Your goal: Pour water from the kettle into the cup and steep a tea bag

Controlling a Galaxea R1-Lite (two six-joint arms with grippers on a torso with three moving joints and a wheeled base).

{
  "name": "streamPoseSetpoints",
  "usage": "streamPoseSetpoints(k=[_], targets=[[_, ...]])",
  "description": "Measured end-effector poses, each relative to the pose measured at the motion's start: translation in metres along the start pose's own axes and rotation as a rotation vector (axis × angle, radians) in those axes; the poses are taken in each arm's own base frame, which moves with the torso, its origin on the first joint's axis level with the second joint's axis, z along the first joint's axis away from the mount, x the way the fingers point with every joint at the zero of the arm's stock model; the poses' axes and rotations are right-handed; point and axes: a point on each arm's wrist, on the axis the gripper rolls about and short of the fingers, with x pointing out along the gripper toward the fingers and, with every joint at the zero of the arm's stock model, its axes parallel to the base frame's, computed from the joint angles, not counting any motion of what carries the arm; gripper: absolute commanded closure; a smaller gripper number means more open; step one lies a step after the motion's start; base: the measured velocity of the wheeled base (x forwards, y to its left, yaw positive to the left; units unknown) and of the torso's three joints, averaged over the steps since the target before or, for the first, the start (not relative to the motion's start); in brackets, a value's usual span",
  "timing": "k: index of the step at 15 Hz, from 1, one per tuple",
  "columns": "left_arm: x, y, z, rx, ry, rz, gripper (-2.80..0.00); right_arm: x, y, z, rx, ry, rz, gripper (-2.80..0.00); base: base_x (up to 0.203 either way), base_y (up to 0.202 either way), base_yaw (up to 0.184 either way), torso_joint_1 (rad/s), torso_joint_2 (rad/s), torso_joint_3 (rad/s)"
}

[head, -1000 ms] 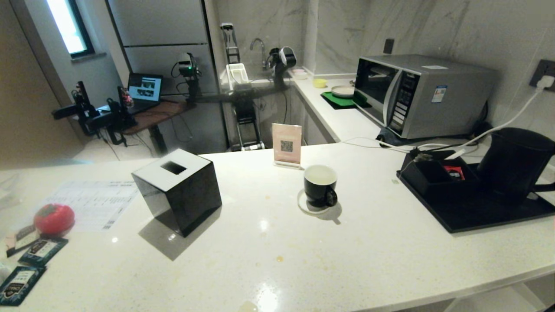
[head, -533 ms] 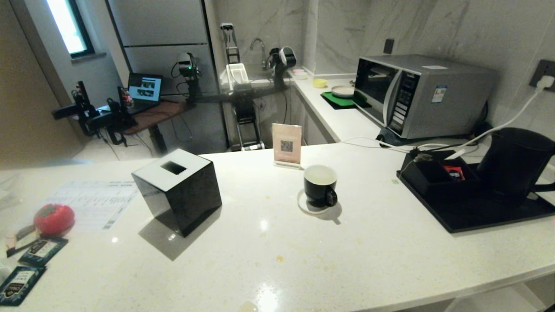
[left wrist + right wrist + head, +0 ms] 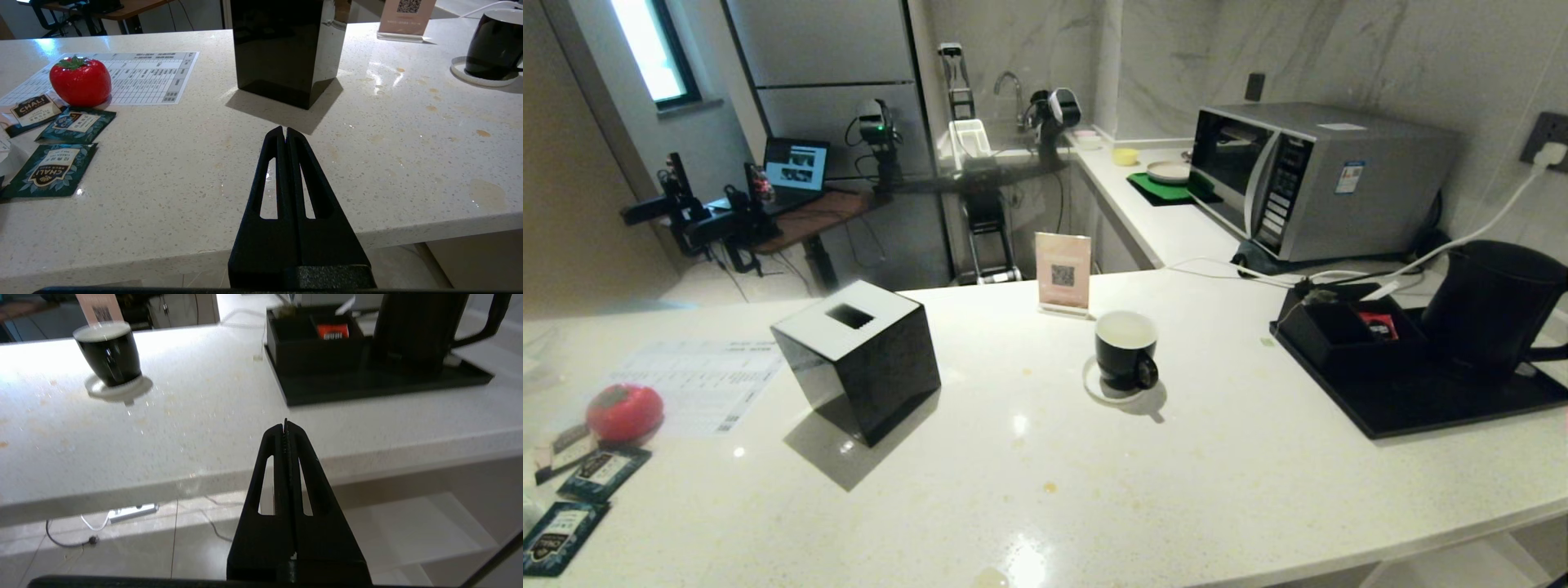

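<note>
The black cup point(image 3: 1125, 349) with a white inside stands on a white coaster in the middle of the counter, its handle toward me; it also shows as the cup point(image 3: 108, 356) in the right wrist view and the cup point(image 3: 494, 45) in the left wrist view. The big black kettle point(image 3: 1493, 306) stands on a black tray point(image 3: 1429, 404) at the right. No tea bag on a string shows, and water cannot be made out. My left gripper point(image 3: 284, 130) hangs shut and empty at the counter's front edge. My right gripper point(image 3: 285, 425) is shut and empty, before the edge near the tray.
A black cube with a white slotted top point(image 3: 858, 359) stands left of centre. A red tomato-shaped thing point(image 3: 625, 412), a printed sheet and dark teal packets point(image 3: 564, 531) lie at the far left. A sign stand point(image 3: 1063, 273) and a microwave point(image 3: 1319, 175) stand behind; a black compartment box point(image 3: 1343, 327) holds a red packet.
</note>
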Motion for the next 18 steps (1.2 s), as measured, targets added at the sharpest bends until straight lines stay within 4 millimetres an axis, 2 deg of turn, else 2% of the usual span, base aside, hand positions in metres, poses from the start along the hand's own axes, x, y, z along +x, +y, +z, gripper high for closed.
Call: streamPoseSetpoints(k=[4,9,14,18], targets=[[0.000,0.000,0.000,0.000,0.000,0.001,0.00,-0.002,0.001,0.020,0.001,-0.031,0.001,0.00,0.000,0.000,0.000,0.000,0.00,0.000],[0.000,0.000,0.000,0.000,0.000,0.001,0.00,0.008,0.003,0.065,-0.034,-0.046,0.039,0.00,0.000,0.000,0.000,0.000,0.00,0.000],[0.000,0.000,0.000,0.000,0.000,0.001,0.00,0.038,0.006,0.101,-0.027,-0.064,0.086,0.00,0.000,0.000,0.000,0.000,0.00,0.000],[0.000,0.000,0.000,0.000,0.000,0.001,0.00,0.073,0.010,0.118,0.008,-0.019,0.103,0.00,0.000,0.000,0.000,0.000,0.00,0.000]])
